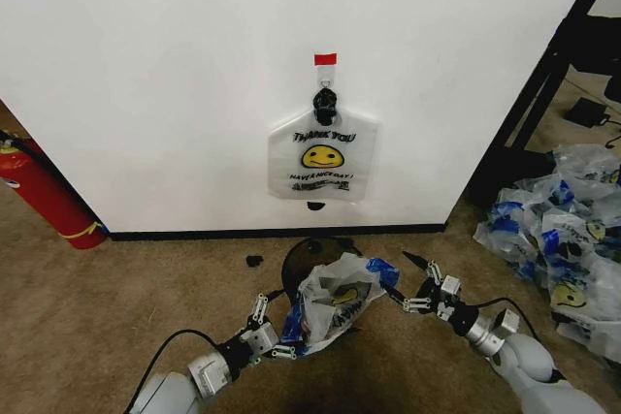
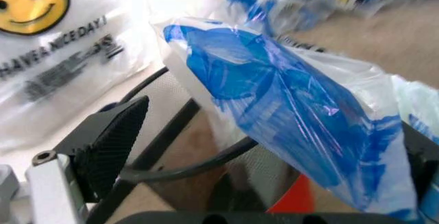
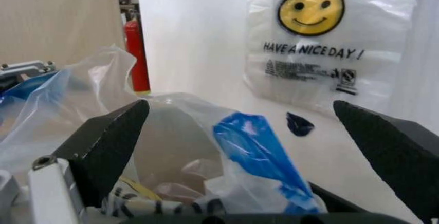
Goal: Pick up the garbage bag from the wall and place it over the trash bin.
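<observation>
Left pincer [image 1: 281, 325] open beside garbage bag [image 1: 340, 300]

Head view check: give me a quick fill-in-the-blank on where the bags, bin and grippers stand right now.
1. A second smiley bag hangs from the hook under a strip of ____ tape.
2. The garbage bag sits over the ____, on the floor by the wall.
3. The left gripper and right gripper flank the bag, and both are ____.
4. The red object on the robot's left is a fire ____.

Missing words: red; trash bin; open; extinguisher
</observation>
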{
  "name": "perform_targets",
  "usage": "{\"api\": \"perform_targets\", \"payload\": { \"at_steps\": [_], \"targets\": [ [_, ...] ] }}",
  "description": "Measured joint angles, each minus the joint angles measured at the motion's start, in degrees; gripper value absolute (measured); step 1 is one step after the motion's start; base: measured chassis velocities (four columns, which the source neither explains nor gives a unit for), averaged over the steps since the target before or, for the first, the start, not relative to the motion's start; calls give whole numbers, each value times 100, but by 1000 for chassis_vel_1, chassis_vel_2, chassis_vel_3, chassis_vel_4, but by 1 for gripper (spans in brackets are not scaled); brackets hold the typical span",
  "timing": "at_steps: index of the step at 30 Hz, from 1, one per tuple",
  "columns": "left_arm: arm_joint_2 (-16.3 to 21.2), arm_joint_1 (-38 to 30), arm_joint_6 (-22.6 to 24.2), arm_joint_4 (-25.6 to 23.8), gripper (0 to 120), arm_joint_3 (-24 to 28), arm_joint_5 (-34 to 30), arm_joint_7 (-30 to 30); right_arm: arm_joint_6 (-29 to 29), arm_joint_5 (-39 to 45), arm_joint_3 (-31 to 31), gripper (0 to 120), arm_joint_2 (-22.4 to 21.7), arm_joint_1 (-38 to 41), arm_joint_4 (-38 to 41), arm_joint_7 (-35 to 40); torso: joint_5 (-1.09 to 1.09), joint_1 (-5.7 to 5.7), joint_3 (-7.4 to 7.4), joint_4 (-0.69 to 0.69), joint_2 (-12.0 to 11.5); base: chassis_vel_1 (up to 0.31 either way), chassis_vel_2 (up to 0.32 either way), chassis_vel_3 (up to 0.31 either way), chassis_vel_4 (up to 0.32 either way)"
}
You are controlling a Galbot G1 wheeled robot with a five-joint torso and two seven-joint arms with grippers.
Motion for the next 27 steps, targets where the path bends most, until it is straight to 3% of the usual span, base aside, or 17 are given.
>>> {"api": "perform_targets", "payload": {
  "at_steps": [4, 11, 18, 27],
  "targets": [
    [15, -88, -153, 184, 100, -116, -257, 502, 29, -23, -45, 100, 36, 37, -13, 8, 0, 0, 0, -1, 0, 0, 0, 0, 0],
    [255, 156, 202, -215, 100, -265, 429, -95, 80, -38, -122, 100, 82, 62, -27, 3, 0, 0, 0, 0, 0, 0, 0, 0, 0],
    [345, 290, 224, -487, 100, -267, 432, -81, 105, -41, -141, 100, 120, 54, 17, -24, -1, 0, 0, 0, 0, 0, 0, 0, 0],
    [534, 204, -106, -464, 100, -429, 147, 923, 132, -42, -39, 100, 122, -57, 74, -61, -1, 0, 0, -1, 0, 0, 0, 0, 0]
  ]
}}
